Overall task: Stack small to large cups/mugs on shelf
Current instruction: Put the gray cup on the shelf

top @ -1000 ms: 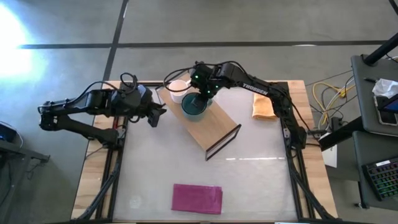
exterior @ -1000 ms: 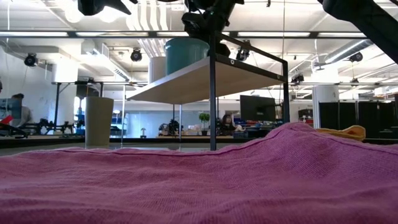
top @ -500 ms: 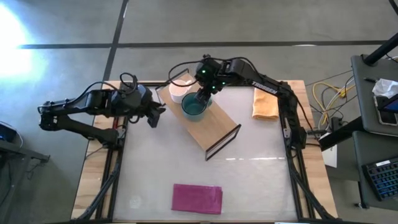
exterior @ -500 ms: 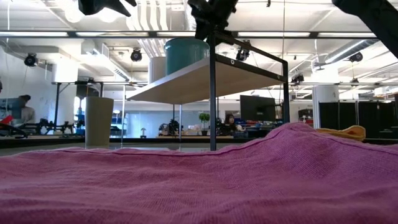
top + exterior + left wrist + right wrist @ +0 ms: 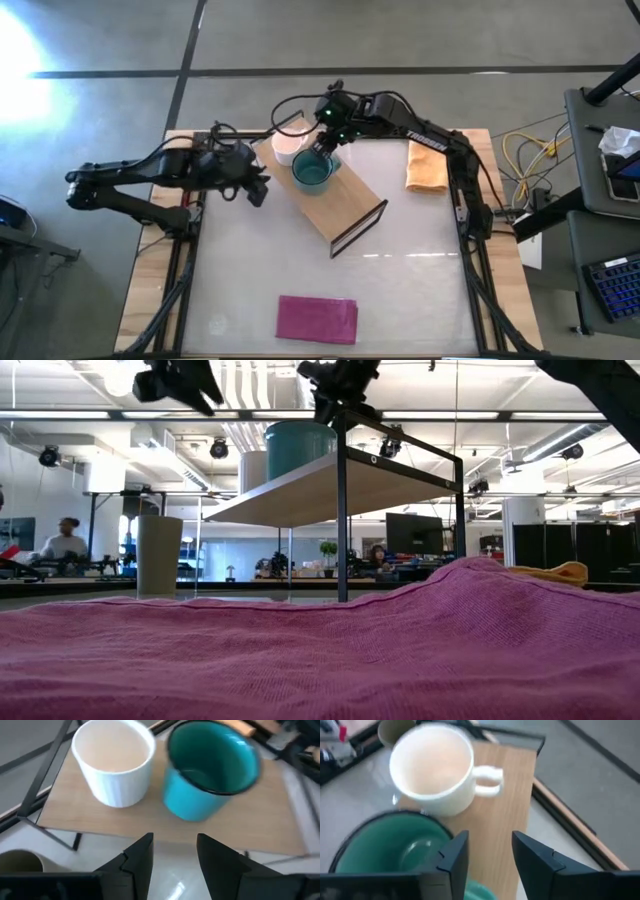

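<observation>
The teal-green mug [image 5: 312,172] and the white mug [image 5: 287,148] stand side by side on the far end of the light-wood shelf [image 5: 345,205]. Both also show in the low view, the teal mug [image 5: 300,450] in front of the white mug [image 5: 253,470]. My right gripper [image 5: 487,865] is open just above the teal mug [image 5: 390,845], beside the white mug [image 5: 432,767], touching nothing. My left gripper [image 5: 175,860] is open to the left of the shelf [image 5: 165,822], facing both mugs. The olive-brown cup [image 5: 159,555] stands on the table below my left arm.
A magenta cloth [image 5: 317,318] lies near the table's near edge and fills the bottom of the low view [image 5: 320,650]. An orange cloth [image 5: 424,166] lies at the far right. The shelf's black wire frame [image 5: 360,228] stands at its near end.
My right gripper has gone up off the teal mug, which stays on the shelf. My left arm has gone toward the table's right edge, closer to the shelf, and has come down a little.
</observation>
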You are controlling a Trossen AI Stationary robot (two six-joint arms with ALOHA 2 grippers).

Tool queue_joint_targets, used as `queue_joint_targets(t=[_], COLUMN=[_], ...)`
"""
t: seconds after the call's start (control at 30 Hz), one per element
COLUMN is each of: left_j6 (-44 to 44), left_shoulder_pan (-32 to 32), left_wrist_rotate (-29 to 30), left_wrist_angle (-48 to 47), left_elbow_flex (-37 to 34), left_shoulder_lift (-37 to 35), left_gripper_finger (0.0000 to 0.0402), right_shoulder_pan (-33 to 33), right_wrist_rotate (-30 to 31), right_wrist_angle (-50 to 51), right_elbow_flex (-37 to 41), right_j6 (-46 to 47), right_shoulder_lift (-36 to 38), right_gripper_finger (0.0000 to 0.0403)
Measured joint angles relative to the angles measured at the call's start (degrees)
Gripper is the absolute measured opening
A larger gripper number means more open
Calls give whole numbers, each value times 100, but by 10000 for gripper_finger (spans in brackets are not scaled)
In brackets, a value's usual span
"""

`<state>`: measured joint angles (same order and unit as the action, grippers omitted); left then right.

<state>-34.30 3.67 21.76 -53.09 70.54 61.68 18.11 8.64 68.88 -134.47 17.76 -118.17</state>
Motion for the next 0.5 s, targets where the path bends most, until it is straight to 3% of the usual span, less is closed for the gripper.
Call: queue_joint_targets(t=[0.27,0.5], left_j6=[-79,-92], left_shoulder_pan=[398,383], left_wrist_rotate=[279,187], left_wrist_angle=[676,-604], left_elbow_flex=[-130,92], left_shoulder_lift=[524,171], left_gripper_finger=[137,137], right_shoulder_pan=[109,42], right_wrist_rotate=[66,165], right_wrist_angle=[-221,463], right_elbow_flex=[6,19], right_j6=[29,27], right_shoulder_lift=[0,50], right_gripper_finger=[107,114])
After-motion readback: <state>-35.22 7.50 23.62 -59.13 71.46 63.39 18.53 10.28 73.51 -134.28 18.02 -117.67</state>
